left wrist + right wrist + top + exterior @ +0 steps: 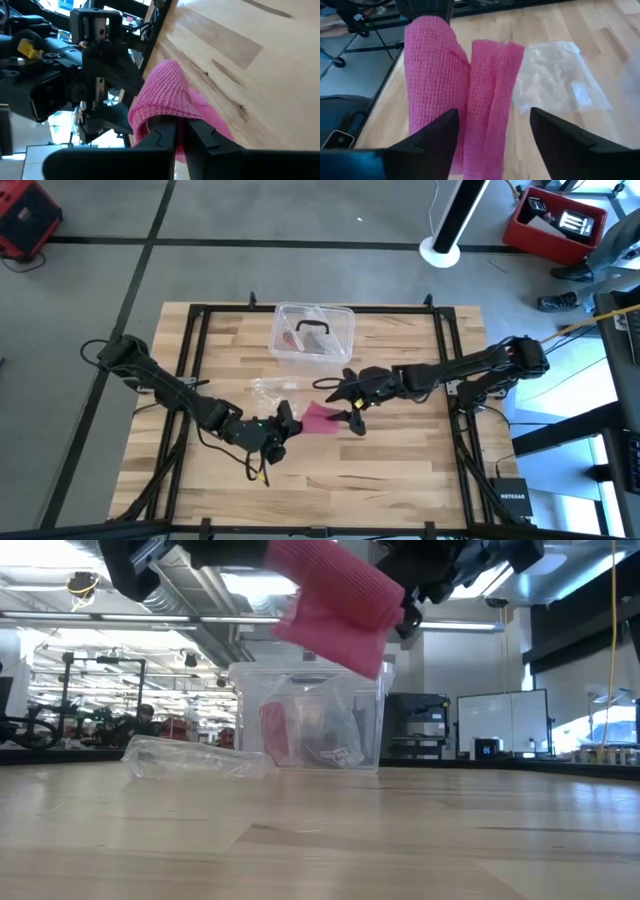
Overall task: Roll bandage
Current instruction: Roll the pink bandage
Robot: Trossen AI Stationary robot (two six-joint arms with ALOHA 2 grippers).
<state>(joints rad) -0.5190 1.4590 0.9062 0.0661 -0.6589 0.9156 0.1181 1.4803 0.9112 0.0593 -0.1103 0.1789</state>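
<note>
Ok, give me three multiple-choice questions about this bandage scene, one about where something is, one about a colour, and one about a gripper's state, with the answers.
1. Where is the bandage?
A. Inside the clear plastic box
B. Held up above the table
C. On the floor

2. What colour is the bandage?
A. Pink-red
B. Blue
C. White

3. How does the right gripper stand?
A. Shut on the wrapper
B. Out of view
C. Open, fingers either side of the bandage

Answers: 1 B, the low view shows it hanging clear of the table, pinched by the left gripper; 2 A, pink-red in every view; 3 C, its wrist view shows the fingers apart.
</note>
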